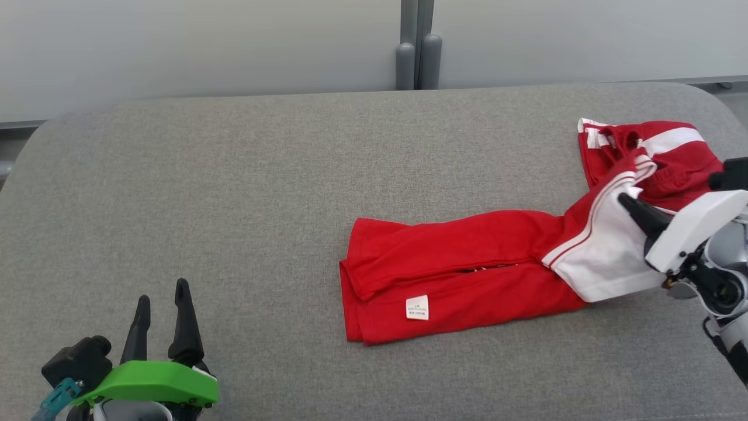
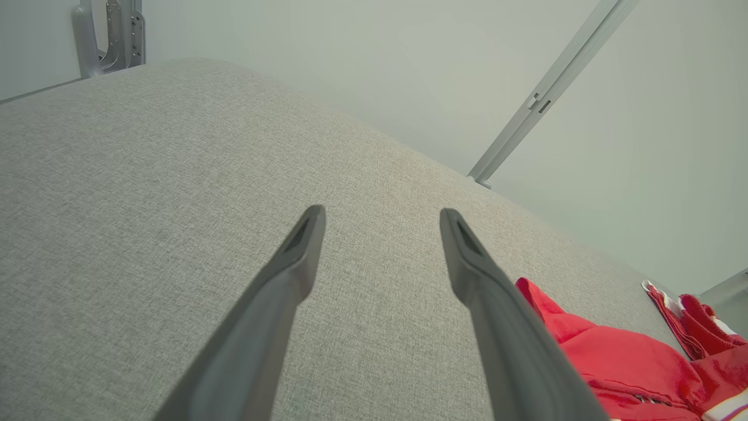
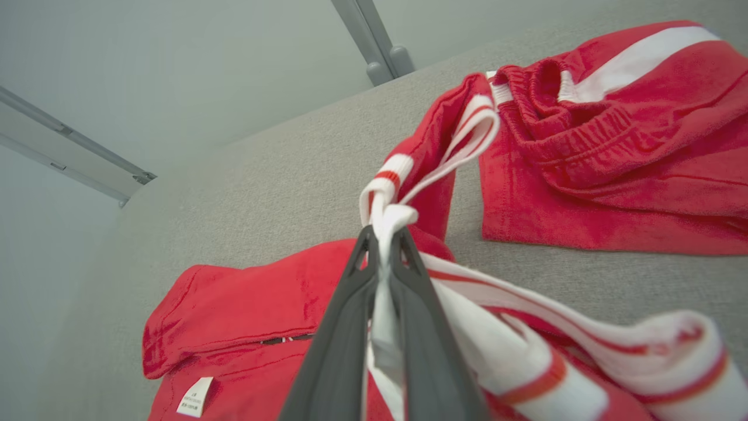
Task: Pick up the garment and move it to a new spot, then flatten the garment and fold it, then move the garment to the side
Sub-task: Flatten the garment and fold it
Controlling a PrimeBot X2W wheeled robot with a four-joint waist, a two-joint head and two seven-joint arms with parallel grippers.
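Most of the head view is a grey padded surface (image 1: 234, 175) with rounded far corners, its far edge running below a pale wall and a grey post (image 1: 418, 52). On its right half lies the red garment (image 1: 456, 263). 1 long part stretches flat toward the middle, while a separate, folded red garment with white stripes sits near the far right corner, close to the surface's right edge. Open grey cloth runs from the garment's left hem across to the near left and far left.

The right gripper (image 1: 628, 204) reaches in from the right edge, its 2 fingers pressed together on a white, red-striped band of the garment (image 3: 397, 216), which is bunched and raised off the surface between them. The left gripper (image 1: 162, 291) hovers at the near left with its fingers spread and nothing between them, well apart from the garment.

A small white label (image 1: 417, 307) shows on the flat part, near its front hem.
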